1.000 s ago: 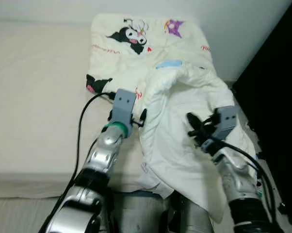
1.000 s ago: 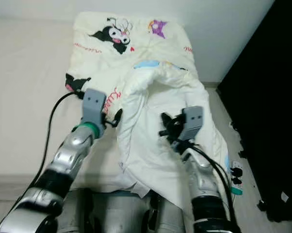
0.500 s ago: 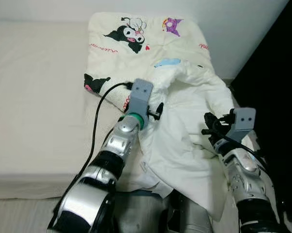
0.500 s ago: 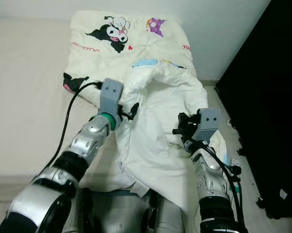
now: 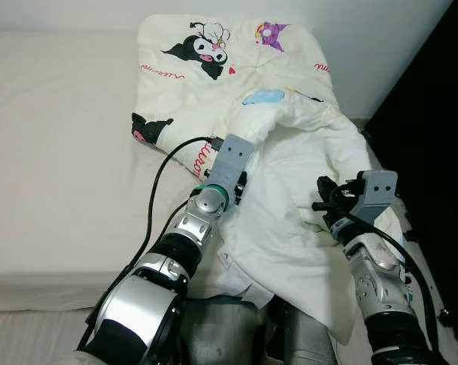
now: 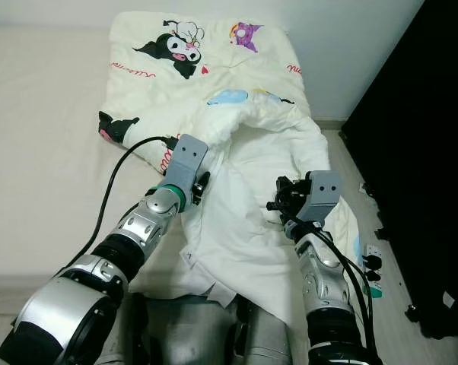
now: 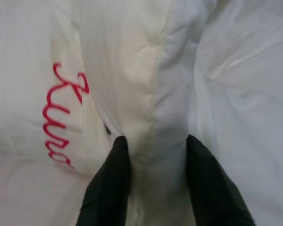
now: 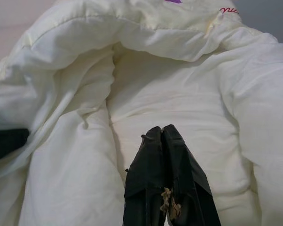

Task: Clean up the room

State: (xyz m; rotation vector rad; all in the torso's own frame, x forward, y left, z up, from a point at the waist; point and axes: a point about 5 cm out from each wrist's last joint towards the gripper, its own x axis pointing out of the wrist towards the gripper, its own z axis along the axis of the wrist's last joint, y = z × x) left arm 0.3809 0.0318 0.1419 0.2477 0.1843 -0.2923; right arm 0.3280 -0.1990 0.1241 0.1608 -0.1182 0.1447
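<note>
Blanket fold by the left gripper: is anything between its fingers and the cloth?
Nothing visible. The left gripper has a ridge of the blanket directly between its two black fingers, with no other object there. The right gripper, fingers together, points at the white underside.

Bare bed [image 5: 54, 152] lies open off the left hand's [image 7: 153, 153] outer side. A bunched fold of the quilt [image 5: 290, 198] fills the gap between its fingers [image 7: 108, 188]. Ahead of the right hand [image 8: 162, 136], heaped quilt rises like a wall, and a dark cabinet [image 5: 434, 137] stands close on its outer side.
</note>
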